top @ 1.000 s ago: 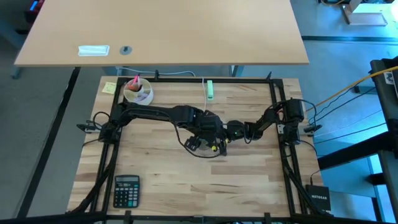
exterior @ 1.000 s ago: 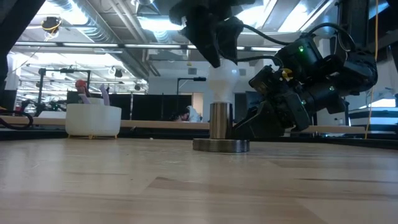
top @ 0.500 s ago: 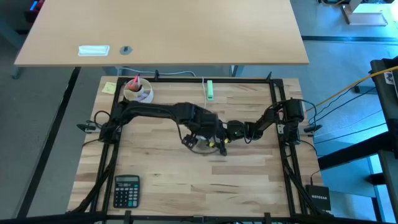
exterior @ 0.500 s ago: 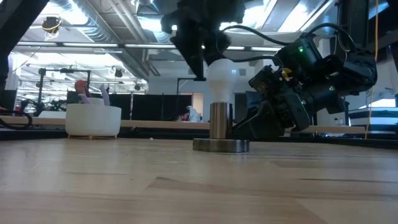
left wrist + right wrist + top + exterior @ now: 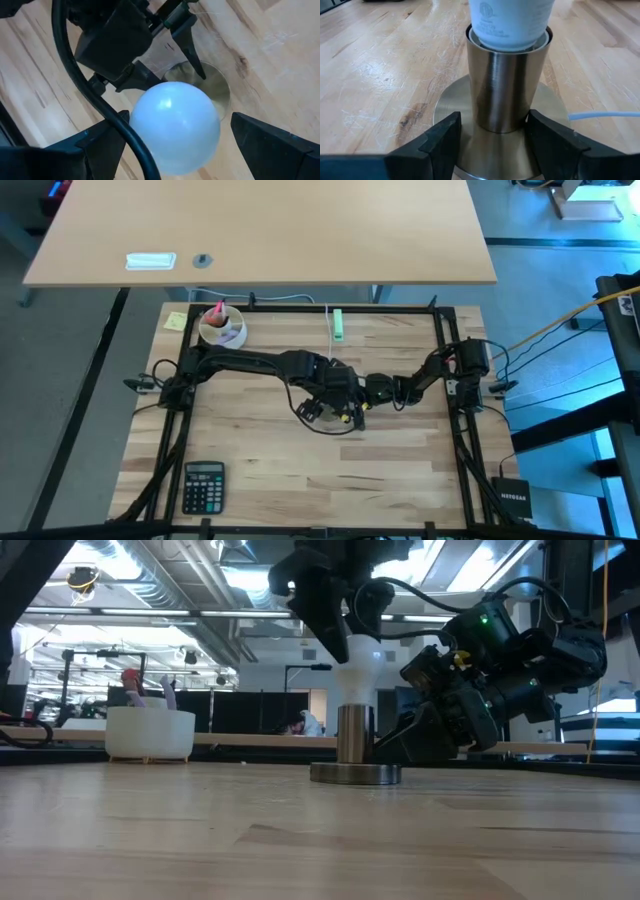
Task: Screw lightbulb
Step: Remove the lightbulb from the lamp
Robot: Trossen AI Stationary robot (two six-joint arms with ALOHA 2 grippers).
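- The lightbulb is seated base-down in the upright metal socket, which stands near the middle of the tabletop; its long axis runs vertical, head up.
- The left gripper is placed directly above the bulb, pointing down along that same axis. Its two fingers are spread wide, one to each side of the frosted head — a gap shows on the one side, and contact on the other cannot be told, so the bulb appears not to be clamped.
- The right gripper is set low at the socket's side toward the right edge of the tabletop, with its jaws partly open astride the foot of the metal tube above the round base; whether the pads touch the metal cannot be told.
- The left arm is judged the nearer to the bulb's head, so the turning falls to it, with the bulb straight below the fingers.
- Against the frames before, the left gripper has been turned about the vertical axis — the fingers stand at a different angle round the head — while the right gripper, socket and bulb are unchanged.
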